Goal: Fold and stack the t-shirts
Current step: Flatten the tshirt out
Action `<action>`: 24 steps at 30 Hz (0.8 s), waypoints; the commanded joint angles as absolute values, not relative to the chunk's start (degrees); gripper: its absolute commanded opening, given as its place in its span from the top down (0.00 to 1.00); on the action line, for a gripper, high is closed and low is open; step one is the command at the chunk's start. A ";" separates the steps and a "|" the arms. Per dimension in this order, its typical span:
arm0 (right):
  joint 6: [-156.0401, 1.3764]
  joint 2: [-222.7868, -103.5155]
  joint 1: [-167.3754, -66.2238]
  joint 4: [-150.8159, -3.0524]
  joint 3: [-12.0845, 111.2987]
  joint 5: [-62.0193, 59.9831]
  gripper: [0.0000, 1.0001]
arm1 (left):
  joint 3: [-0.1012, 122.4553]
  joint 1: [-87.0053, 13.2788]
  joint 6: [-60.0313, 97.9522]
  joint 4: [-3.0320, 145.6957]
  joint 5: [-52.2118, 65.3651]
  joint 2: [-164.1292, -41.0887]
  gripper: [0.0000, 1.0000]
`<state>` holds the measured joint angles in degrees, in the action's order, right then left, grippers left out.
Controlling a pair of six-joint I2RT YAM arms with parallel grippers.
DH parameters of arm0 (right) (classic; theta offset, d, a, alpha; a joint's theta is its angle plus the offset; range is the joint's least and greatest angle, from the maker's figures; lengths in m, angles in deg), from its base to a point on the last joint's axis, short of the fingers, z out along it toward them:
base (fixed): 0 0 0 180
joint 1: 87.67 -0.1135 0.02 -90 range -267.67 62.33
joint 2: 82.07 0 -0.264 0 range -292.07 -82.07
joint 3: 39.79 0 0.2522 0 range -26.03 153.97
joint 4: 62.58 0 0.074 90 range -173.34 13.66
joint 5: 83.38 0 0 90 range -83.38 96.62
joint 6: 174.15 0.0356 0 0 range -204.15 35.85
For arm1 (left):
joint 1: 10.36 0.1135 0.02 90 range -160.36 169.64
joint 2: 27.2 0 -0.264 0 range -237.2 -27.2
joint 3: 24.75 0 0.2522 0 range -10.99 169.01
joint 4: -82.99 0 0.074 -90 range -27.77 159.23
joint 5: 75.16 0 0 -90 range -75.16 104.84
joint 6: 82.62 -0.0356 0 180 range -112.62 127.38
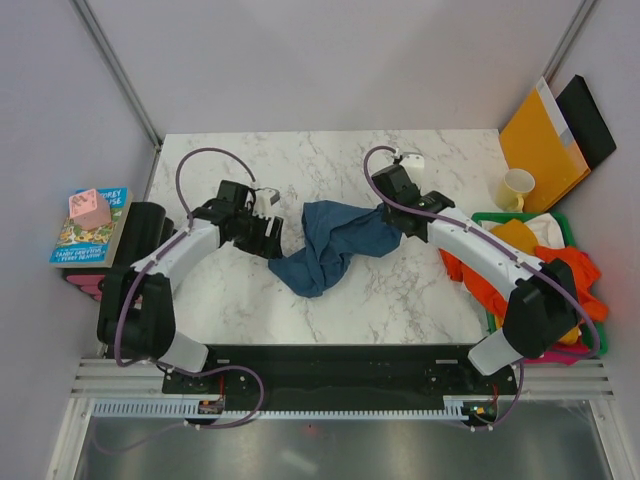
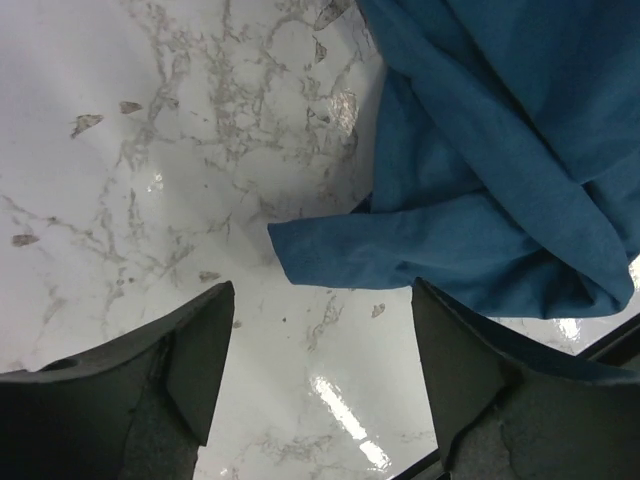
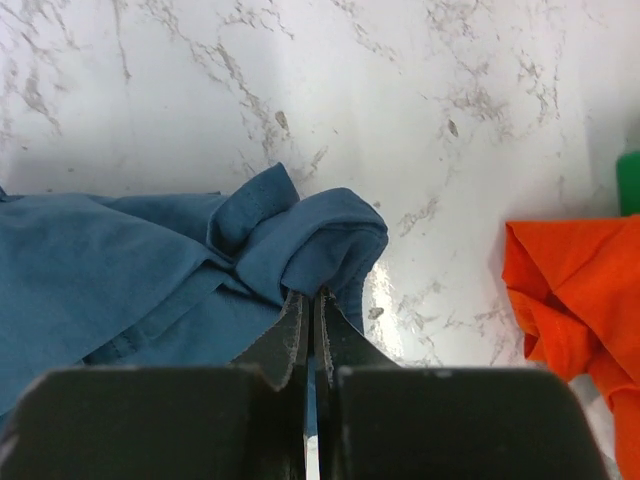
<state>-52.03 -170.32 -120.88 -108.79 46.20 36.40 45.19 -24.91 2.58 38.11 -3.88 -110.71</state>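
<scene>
A dark teal-blue t-shirt [image 1: 335, 245] lies crumpled in the middle of the marble table [image 1: 400, 310]. My right gripper [image 1: 393, 222] is at the shirt's right end. In the right wrist view that gripper [image 3: 310, 295] is shut on a rolled fold of the blue cloth [image 3: 150, 270]. My left gripper [image 1: 270, 238] hovers at the shirt's left side. In the left wrist view it [image 2: 322, 330] stands open over bare marble, and the shirt's near edge [image 2: 480, 180] lies just beyond its fingertips. Bright orange t-shirts [image 1: 565, 270] are heaped at the right.
A green basket [image 1: 484, 216] at the table's right edge holds the orange heap, which spills onto the marble [image 3: 570, 300]. A yellow cup [image 1: 517, 188] and an orange envelope [image 1: 540, 140] sit at the back right. Books [image 1: 90, 228] with a pink object [image 1: 88, 207] lie off the left edge.
</scene>
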 commanded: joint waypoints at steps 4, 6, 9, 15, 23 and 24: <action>-52.59 -169.52 -120.81 -112.73 44.55 39.32 1.00 | 48.51 -25.04 1.67 40.23 -8.01 -116.41 0.26; -52.59 -169.70 -120.72 -112.64 44.64 39.23 1.00 | 48.25 -25.13 1.58 40.31 -8.28 -117.11 0.26; -52.42 -170.66 -120.81 -112.20 44.90 38.70 1.00 | 48.51 -25.22 1.23 40.31 -8.02 -118.87 0.25; -51.89 -170.93 -120.81 -111.58 44.46 37.74 1.00 | 49.91 -25.57 1.23 40.23 -8.63 -122.38 0.38; -52.33 -169.70 -120.81 -111.23 42.88 38.53 1.00 | 50.09 -25.83 1.32 40.31 -7.14 -121.25 0.98; -52.42 -169.61 -120.89 -111.06 42.62 38.53 1.00 | 49.66 -25.83 1.32 40.31 -6.44 -120.29 0.98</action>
<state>-52.38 -170.89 -120.88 -112.33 43.42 37.50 48.32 -25.61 1.86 39.36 -7.29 -123.10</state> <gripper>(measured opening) 0.017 0.026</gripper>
